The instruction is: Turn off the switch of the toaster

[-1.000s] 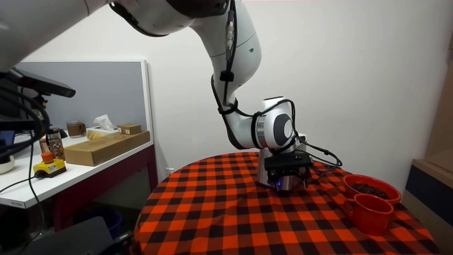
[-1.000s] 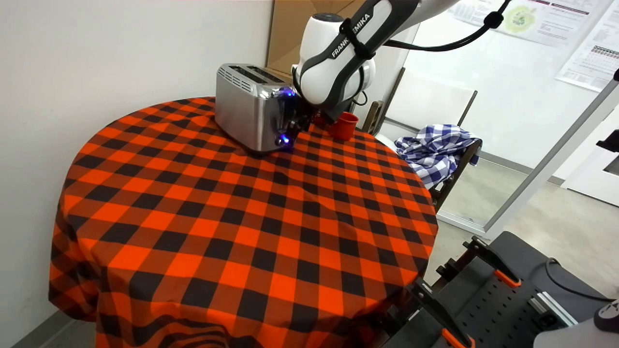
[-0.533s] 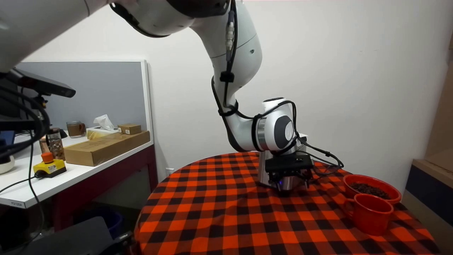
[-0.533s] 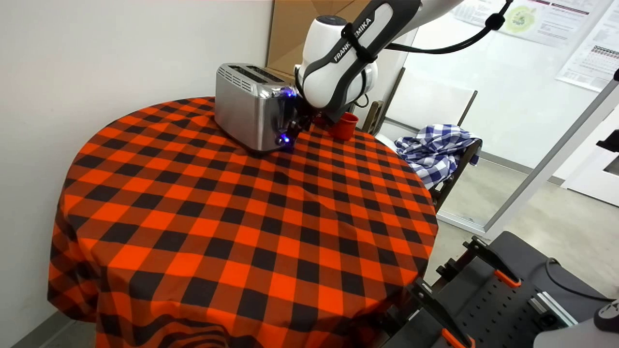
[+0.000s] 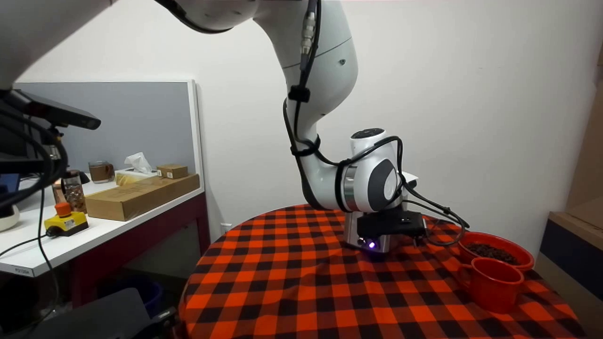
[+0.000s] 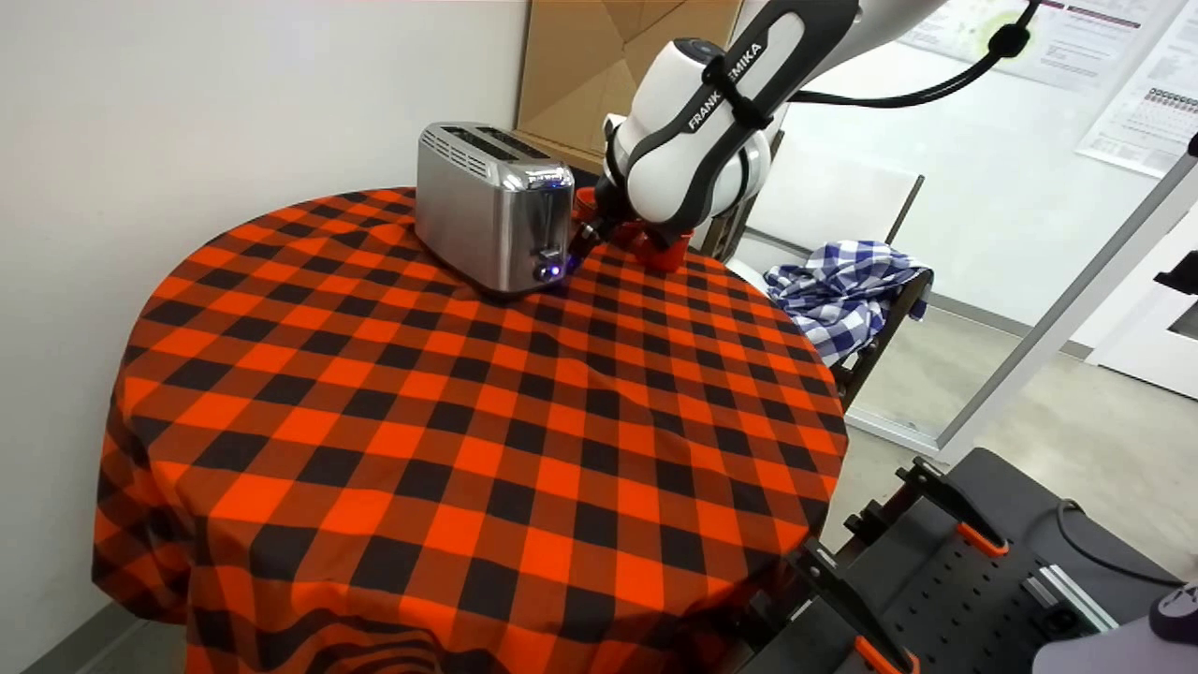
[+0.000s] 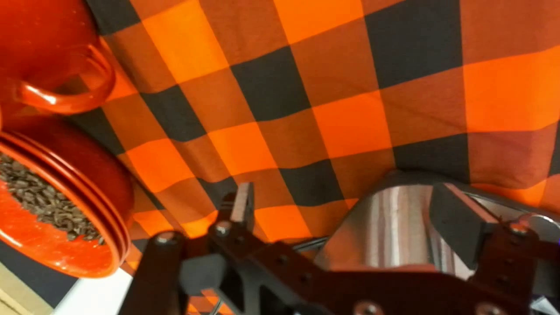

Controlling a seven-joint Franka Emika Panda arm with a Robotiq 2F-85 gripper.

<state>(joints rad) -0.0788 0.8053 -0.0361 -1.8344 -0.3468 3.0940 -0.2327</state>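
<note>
my claw (image 7: 343,192) spread wide apart over the plaid surface (image 7: 271,83), shiny silver toaster (image 6: 463,211) a bit upper left of center in an exterior view, little blue light (image 6: 555,271) lit low on it, can't really tell if I'm touching it

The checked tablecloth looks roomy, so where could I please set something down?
Bare: the broad stretch of tablecloth from the toaster to the near edge in an exterior view. Crowded: the toaster's lit end, with the gripper close by, and around the red mug and bowl.
</note>
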